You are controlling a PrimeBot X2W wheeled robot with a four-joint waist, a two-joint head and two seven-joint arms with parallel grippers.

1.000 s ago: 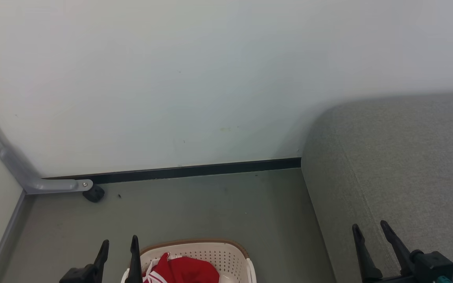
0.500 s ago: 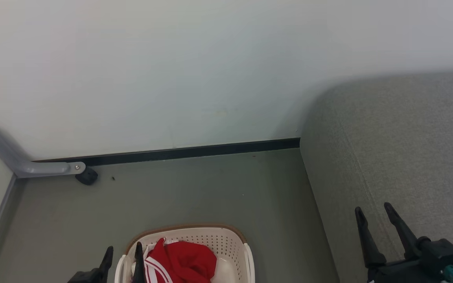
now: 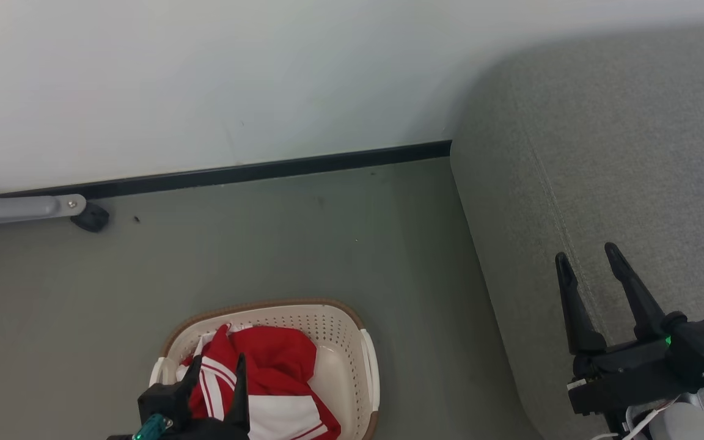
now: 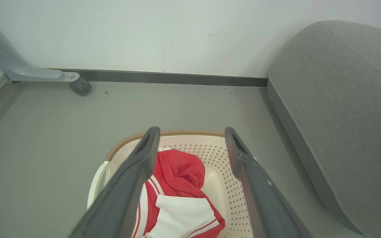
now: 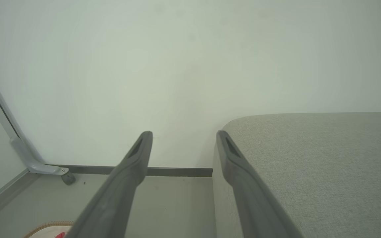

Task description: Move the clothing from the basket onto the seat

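Head camera has pitched down since the earlier frames: the wall slides up the picture and more of the basket (image 3: 341, 342) shows. That is no move of the things. The real change is that the left gripper (image 3: 219, 365) has gone from beside the basket's left rim to over the clothing (image 3: 278, 366).

Head view: the left gripper is spread wide and empty, tips above the red-and-white heap. Contact cannot be told. The right gripper (image 3: 586, 253) is wide open, holds nothing and hangs over the seat (image 3: 633, 153), well apart from the basket.

Left wrist view: the clothing (image 4: 177, 172) lies between the fingers (image 4: 134, 172), down inside the basket (image 4: 210, 148) on the floor. The seat (image 4: 342, 99) is bare.

Right wrist view: open fingers (image 5: 127, 172) point at the wall, with the seat (image 5: 309, 148) beside them.

Judgement: the reach is under way, with nothing transferred yet.
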